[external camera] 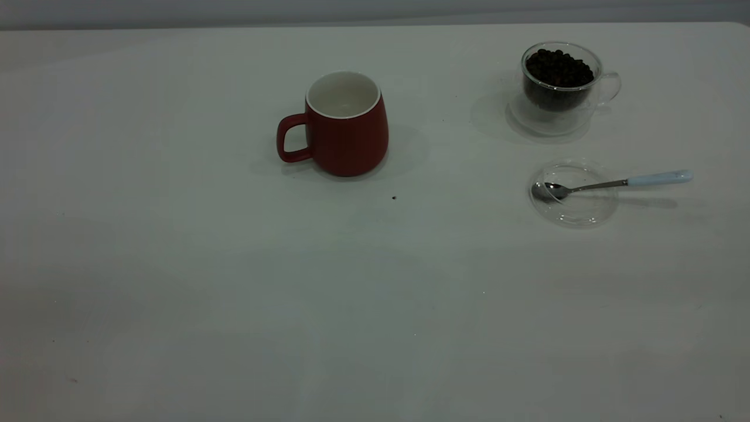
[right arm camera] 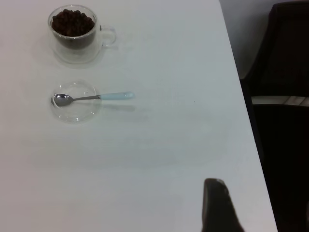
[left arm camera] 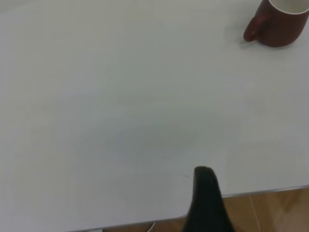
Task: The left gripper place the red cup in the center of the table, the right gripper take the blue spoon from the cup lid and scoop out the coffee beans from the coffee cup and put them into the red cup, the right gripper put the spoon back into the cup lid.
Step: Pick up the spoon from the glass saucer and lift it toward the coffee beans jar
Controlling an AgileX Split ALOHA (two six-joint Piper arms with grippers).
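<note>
The red cup (external camera: 345,126) stands upright near the middle of the white table (external camera: 234,293), handle toward the exterior view's left, its white inside showing no beans. At the back right stands the glass coffee cup (external camera: 559,85), heaped with coffee beans (external camera: 556,67). In front of it lies the clear cup lid (external camera: 574,193), the blue spoon (external camera: 615,183) resting with its bowl in the lid and its handle pointing right. Neither arm shows in the exterior view. My left gripper (left arm camera: 205,193) is raised near the table's edge, far from the red cup (left arm camera: 282,24). My right gripper (right arm camera: 217,203) hangs near the table's side, well away from the spoon (right arm camera: 94,97), lid (right arm camera: 75,101) and coffee cup (right arm camera: 73,34).
A tiny dark speck (external camera: 394,198) lies in front of the red cup. The left wrist view shows the table's edge with wooden floor (left arm camera: 270,212) beyond. A dark chair (right arm camera: 285,96) stands beside the table's right side.
</note>
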